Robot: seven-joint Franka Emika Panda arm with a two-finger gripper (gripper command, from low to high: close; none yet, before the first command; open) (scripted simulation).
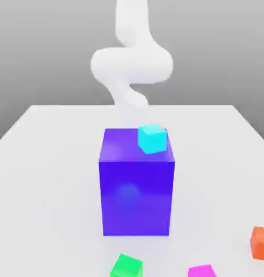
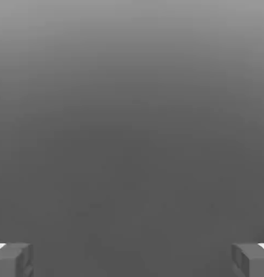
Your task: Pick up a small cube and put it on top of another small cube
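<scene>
Front of arm (image 1: 131,65): big blue block (image 1: 137,197) obstructing, cyan cube (image 1: 152,139) atop | fingers (image 2: 132,261) spread wide

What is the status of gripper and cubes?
Gripper open, holding nothing. Cyan cube on blue block; no small cube stacked on another. Block stands before arm, maybe in the way.

White flat tabletop (image 1: 42,178) bears a tall blue-violet block (image 1: 137,197), a green cube (image 1: 127,266), a magenta cube (image 1: 202,271) and (exterior view's right) an orange cube (image 1: 261,243).
</scene>
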